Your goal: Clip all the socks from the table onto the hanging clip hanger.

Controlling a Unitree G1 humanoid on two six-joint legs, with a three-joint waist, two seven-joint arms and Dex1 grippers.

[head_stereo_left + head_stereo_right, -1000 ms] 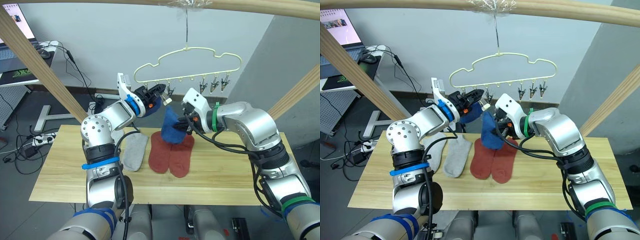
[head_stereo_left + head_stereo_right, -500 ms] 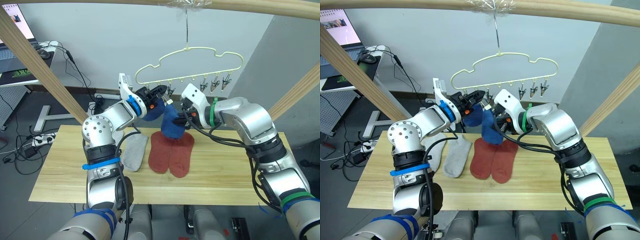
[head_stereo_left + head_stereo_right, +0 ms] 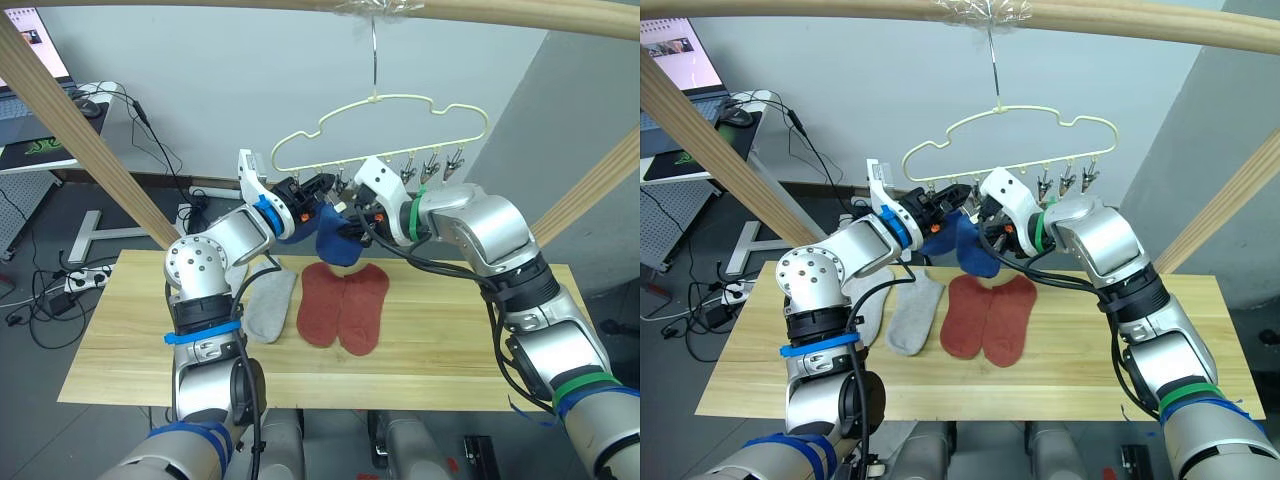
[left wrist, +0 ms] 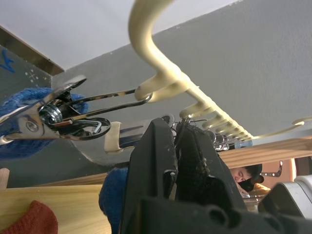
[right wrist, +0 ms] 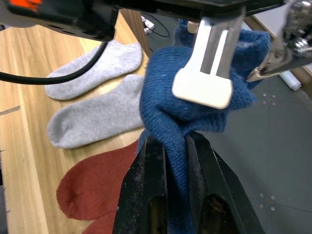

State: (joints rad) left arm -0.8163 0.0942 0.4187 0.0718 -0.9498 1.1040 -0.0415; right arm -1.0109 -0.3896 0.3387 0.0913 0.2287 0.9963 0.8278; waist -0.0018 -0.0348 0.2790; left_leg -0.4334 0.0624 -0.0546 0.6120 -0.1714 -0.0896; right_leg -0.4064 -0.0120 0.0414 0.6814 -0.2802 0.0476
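- Clip hanger: pale yellow wire, wavy top, hanging by its long hook, row of small metal clips along the bottom bar.
- Blue socks: bunched up in the air right under the clips at the hanger's left end; looks like two, hard to separate.
- Two rust red socks: flat, side by side, mid counter.
- Two light grey socks: flat, just left of the red pair.

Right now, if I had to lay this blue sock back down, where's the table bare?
Bare table runs right of the rust red socks to the edge, and left of the grey socks, plus the front strip. The middle is crowded: both grippers and the blue sock under the clip hanger.
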